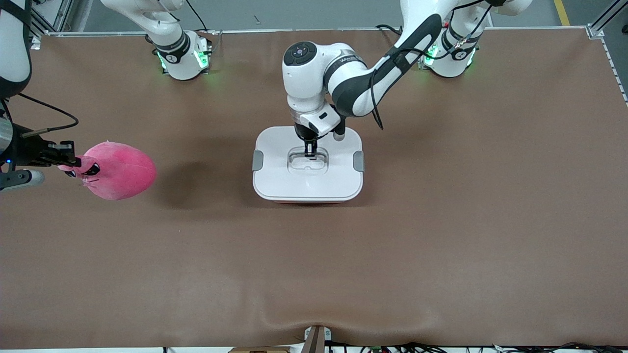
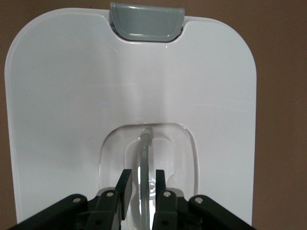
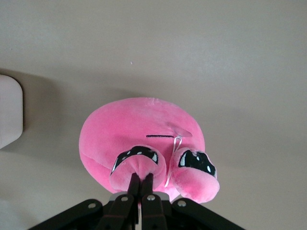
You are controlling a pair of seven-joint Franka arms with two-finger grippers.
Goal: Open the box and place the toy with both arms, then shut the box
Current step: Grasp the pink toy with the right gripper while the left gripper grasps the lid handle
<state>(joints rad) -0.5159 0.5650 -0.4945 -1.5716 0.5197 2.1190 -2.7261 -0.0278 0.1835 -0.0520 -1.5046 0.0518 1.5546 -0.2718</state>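
The box [image 1: 308, 184] sits mid-table with its white lid [image 2: 72, 96] on; a grey clip [image 1: 257, 160] shows at each end. My left gripper [image 1: 310, 152] is down in the lid's recess. Its fingers stand open on either side of the clear handle [image 2: 145, 143], with a small gap each side, as the left wrist view [image 2: 142, 175] shows. My right gripper [image 1: 73, 161] is shut on a small protrusion of the bright pink toy [image 1: 120, 170] and holds it in the air over the table's right-arm end. The right wrist view shows the toy [image 3: 139, 127] hanging from the shut gripper [image 3: 140, 176].
The brown table mat [image 1: 441, 220] stretches wide around the box. The toy's shadow [image 1: 189, 181] falls between the toy and the box. A corner of the box [image 3: 9, 110] shows in the right wrist view. A camera mount [image 1: 316, 338] sits at the near table edge.
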